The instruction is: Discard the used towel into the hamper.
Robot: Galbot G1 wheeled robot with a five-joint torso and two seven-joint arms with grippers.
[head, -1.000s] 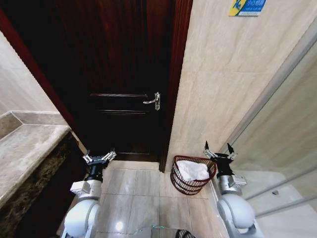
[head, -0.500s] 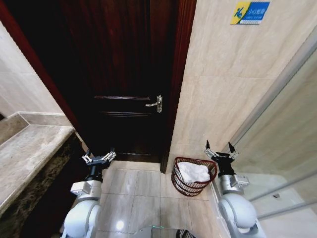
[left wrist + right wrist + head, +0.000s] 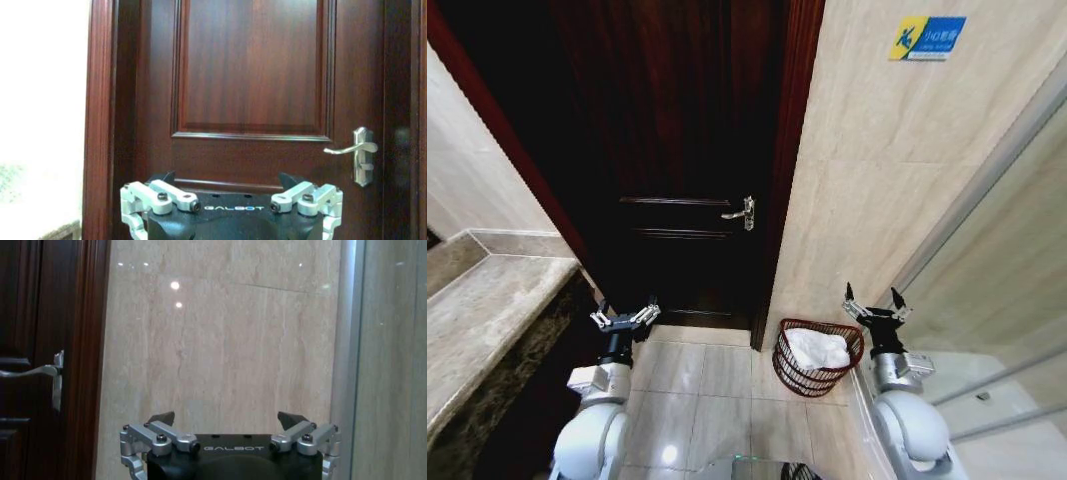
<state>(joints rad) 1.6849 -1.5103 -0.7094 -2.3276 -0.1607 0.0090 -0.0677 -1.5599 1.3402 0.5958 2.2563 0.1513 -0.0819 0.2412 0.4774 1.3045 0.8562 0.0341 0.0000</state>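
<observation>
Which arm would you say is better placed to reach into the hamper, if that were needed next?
Probably the right: the right gripper, open, hangs beside the hamper; the left gripper faces the door.

Bare floor (image 3: 712,372) beside hamper (image 3: 818,357)

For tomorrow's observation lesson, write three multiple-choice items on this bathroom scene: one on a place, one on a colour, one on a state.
1. Where does the round reddish-brown ribbed wire hamper stand?
A. on the stone counter
B. on the tiled floor by the door frame
C. inside the shower

2. What colour is the crumpled towel in it?
A. white
B. blue
C. green

3. How is the right pincer?
A. shut on the towel
B. shut, empty
C. open, empty

Answers: 1 B, it sits on floor tiles beside the dark frame; 2 A, the cloth is white; 3 C, its fingers are spread with nothing between.
</observation>
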